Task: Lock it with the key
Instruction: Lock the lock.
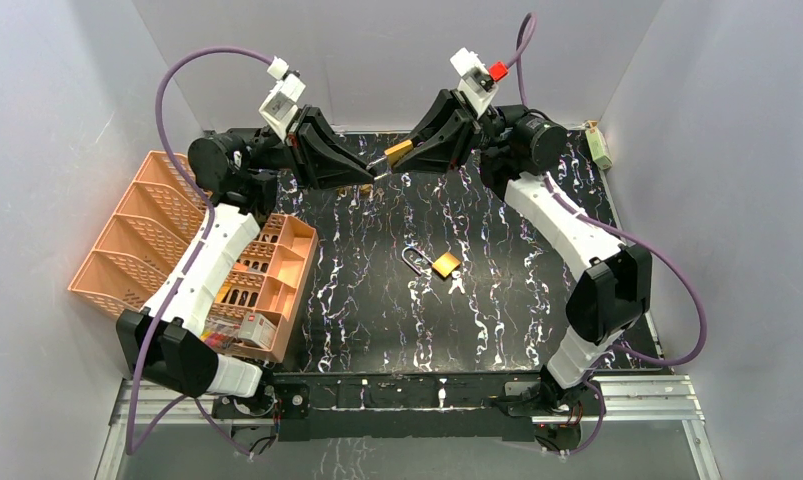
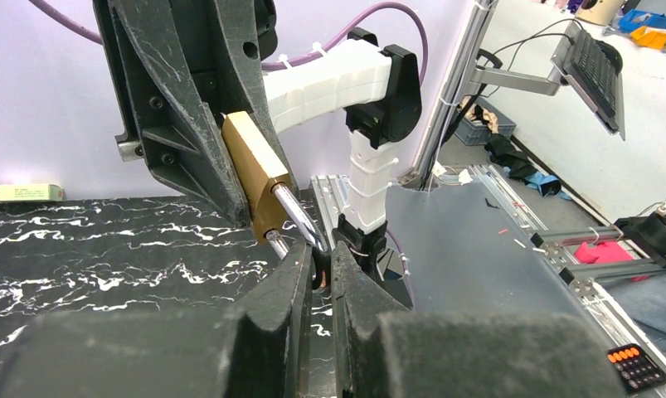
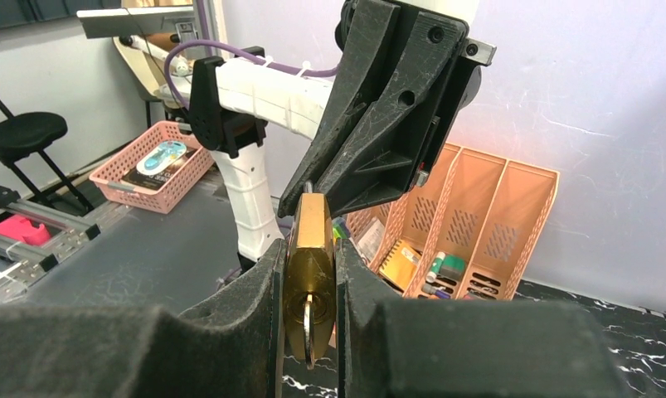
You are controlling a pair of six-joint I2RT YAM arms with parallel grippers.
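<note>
Top external: brass padlock (image 1: 398,150) held up, gripped from both sides.
Right gripper (image 3: 309,278) clamps its body; left gripper (image 2: 319,261) is pinched shut on the shackle (image 2: 298,217).

Robotics lab: an enclosed two-arm test cell

A left arm (image 1: 202,260) and a right arm (image 1: 567,225) are mounted on aluminium rails at the edge of a black marble-patterned table (image 1: 377,320) inside plain white walls (image 1: 377,50). Beyond the cell are aluminium frame rails (image 2: 470,91), a keyboard (image 2: 595,62) on a mounting arm, a black stool (image 3: 26,133) and a pink basket (image 3: 159,174).
</note>
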